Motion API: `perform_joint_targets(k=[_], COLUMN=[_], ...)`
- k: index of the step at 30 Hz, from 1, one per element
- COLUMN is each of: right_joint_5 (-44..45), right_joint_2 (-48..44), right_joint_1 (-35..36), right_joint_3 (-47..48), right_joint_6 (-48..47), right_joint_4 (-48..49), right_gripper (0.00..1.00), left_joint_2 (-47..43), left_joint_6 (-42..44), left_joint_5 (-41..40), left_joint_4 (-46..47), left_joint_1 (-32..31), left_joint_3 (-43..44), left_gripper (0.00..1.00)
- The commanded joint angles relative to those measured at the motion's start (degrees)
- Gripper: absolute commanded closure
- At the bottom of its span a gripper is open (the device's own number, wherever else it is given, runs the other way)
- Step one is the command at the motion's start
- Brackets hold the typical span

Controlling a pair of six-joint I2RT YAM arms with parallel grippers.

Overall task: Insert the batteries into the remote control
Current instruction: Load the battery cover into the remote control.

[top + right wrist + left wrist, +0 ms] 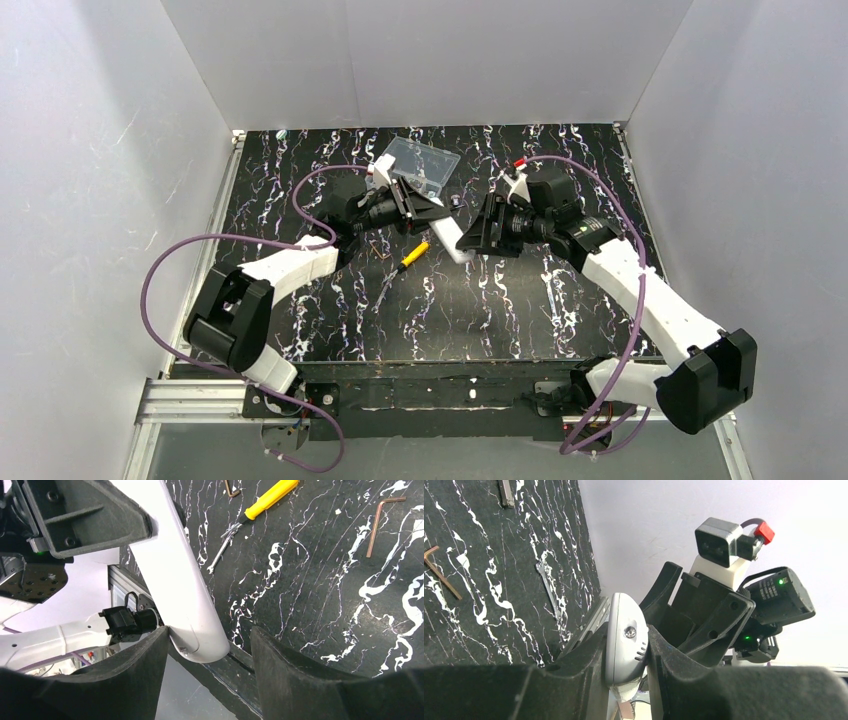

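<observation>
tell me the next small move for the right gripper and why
Probably close the right gripper on the remote. The left gripper clamps one end; the other end sits inside the right gripper's open jaws, close against one side with a clear gap on the other. A second grip would likely steady it.

- remote control [180, 575]: smooth white plastic, soft gloss;
- table [500, 310]: black marbled top, slight sheen;
- screwdriver [270, 497]: glossy yellow plastic handle, bright metal shaft;
- hex key [380, 522]: dull coppery metal;
- box [430, 158]: clear plastic;
- right gripper [207, 635] fingers [310, 680]: matt black plastic, faintly grainy
</observation>
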Motion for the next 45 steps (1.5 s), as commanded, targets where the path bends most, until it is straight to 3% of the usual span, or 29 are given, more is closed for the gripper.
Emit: perform_joint_targets(k=[1,7,22,23,28,32,39,45], right_joint_5=[0.1,0.9,-0.4,-0.9,-2.8,-3.2,-3.9,-5.2], right_joint_2=[-1.9,-2.4,-6.4,-6.3,-6.4,-7.4,-8.4,-7.3], right_joint_1=[-0.1,-0.2,-2.2,-2.4,-2.9,-3.2,-4.0,-4.6], right_joint_3=[-3.1,-3.2,-8.1,-8.5,-10.3,-13.1,-16.8,-19.1], right_joint_6=[2.1,2.2,7.8,8.3,11.4,16.1,23.1,28.0], right_joint_4=[4.9,6.8,18.9,19.7,24.4,31.6,42.8,50.7], right_gripper=[0.32,0.42,0.84,0.83,0.52,0.39,0.34,0.38], left_joint_2=[-0.3,-1.1,-1.9,-1.8,-1.9,-1.8,-2.3,-2.6], left_joint_6=[-4.5,-4.2,-4.5,-4.6,-4.9,-4.9,-4.8,-4.5], left_joint_5=[0.7,0.5,-0.8,-0.9,-1.7,-2.0,-3.1,-2.4], left_joint_4=[10.0,9.8,11.2,11.5,12.3,12.7,13.2,12.6], left_joint_1=[-0.1,0.2,0.7,0.7,0.8,0.9,1.0,1.0], left_joint_3=[1.7,3.1,5.1,5.2,6.0,6.4,5.9,6.0], left_gripper=[1.0,1.0,1.0,1.0,1.0,1.0,1.0,1.0])
